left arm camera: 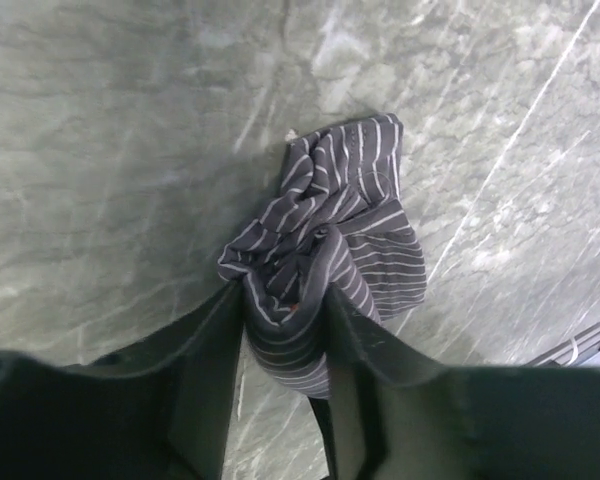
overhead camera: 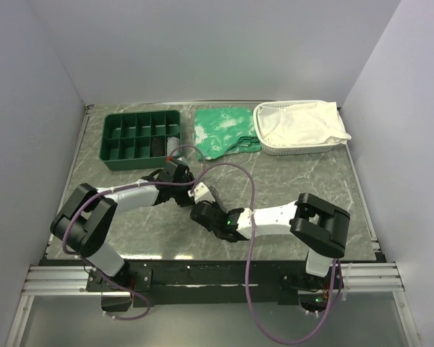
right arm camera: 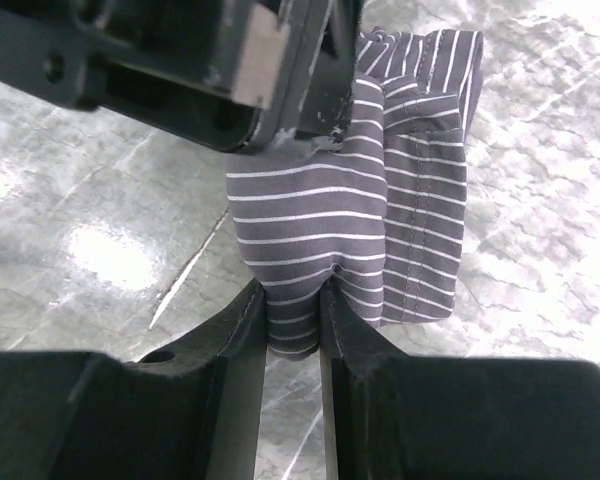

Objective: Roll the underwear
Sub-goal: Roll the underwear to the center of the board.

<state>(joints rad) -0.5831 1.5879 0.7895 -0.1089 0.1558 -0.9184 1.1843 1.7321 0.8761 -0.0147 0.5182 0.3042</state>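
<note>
The left gripper (left arm camera: 286, 295) was letting go while the right gripper (right arm camera: 294, 300) pinched the bunched, pinstriped underwear (left arm camera: 355, 190), its red tag (left arm camera: 294, 309) unreadable.

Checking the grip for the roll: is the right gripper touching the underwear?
Touching. The right wrist view shows the right gripper shut on a fold of the underwear, with fabric squeezed between both fingers and no gap.

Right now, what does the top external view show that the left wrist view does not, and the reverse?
Only the top external view shows the green divided tray, the green patterned cloth, the white basket, plus the left arm and the right arm meeting mid-table. Only the left wrist view shows the underwear up close, a bunched striped bundle between the opening left jaws. Both show the grey marbled table.
</note>
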